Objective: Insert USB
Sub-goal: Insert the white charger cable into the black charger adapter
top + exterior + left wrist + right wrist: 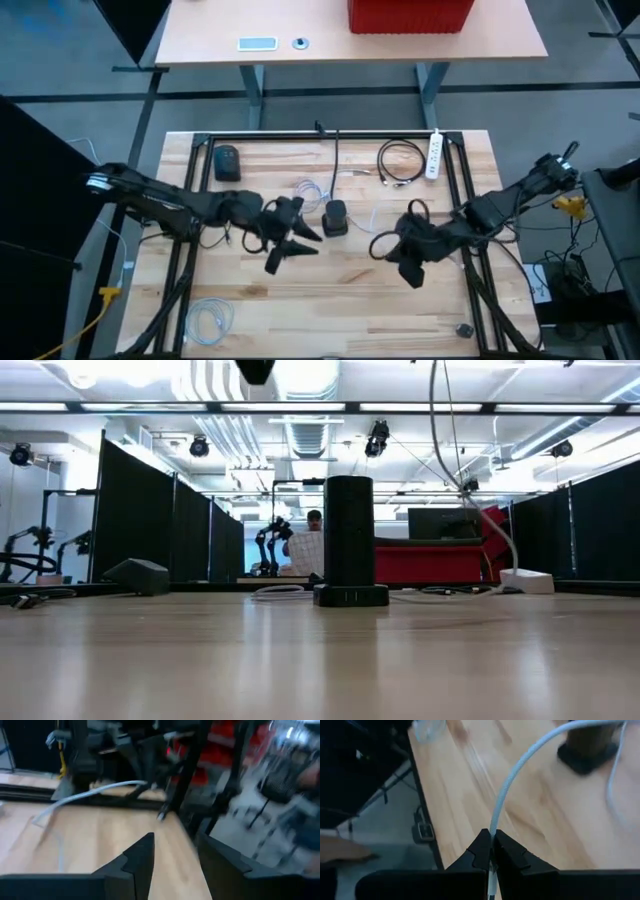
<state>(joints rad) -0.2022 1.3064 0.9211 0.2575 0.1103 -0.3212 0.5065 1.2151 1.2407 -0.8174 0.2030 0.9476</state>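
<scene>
While the right gripper [492, 851] is pinching the white cable [520, 775] right of the USB hub [335, 218], the left gripper [172, 865] is hovering open and empty left of the hub. Next move likely calls for aligning the plug.

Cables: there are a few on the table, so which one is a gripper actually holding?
The white cable pinched in the shut right gripper, running toward the black hub. The black coil and white coil lie untouched.

Table surroundings, non-task items

White power strip [433, 156] at the far right, beside a coiled black cable [399, 162]; black mouse [227, 163] far left; coiled pale cable [211, 318] near left; red bin [410, 15] on the desk [200, 40] beyond.
</scene>
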